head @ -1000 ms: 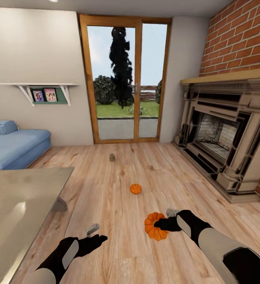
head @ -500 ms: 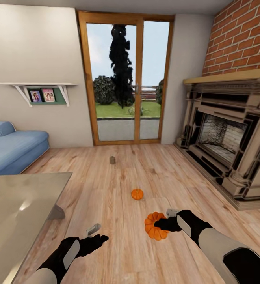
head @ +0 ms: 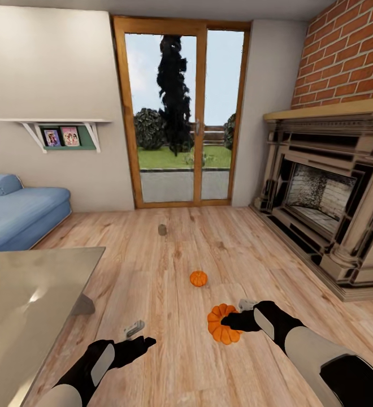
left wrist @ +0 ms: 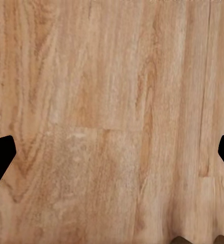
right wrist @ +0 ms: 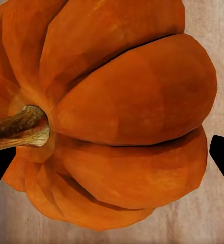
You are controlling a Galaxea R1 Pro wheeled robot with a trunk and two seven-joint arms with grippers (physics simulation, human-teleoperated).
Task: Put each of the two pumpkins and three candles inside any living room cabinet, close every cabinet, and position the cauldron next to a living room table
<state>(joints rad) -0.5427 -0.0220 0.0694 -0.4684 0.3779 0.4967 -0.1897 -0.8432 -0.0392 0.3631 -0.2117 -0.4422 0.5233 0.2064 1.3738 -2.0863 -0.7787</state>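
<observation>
Head view: right fingers (head: 235, 322) pinch pumpkin (head: 220, 325); left fingers (head: 137, 338) spread over floor (head: 169, 362).

Wood floor (head: 152, 265) carries a pumpkin (head: 198, 278) and a candle (head: 162, 229).

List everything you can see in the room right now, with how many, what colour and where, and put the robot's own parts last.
pumpkins: two, orange; one in the right claw, one on the floor beyond it
candle: one, tan-brown, on the floor towards the glass door
table: one, glossy grey-beige, near left
sofa: one, blue, far left
wall shelf: one, white, above the sofa
glass door: one, wood-framed, far wall
fireplace: one, pale stone, right, under brick
left claw: one, black, open over bare floor
right claw: one, black, holding the near pumpkin
</observation>
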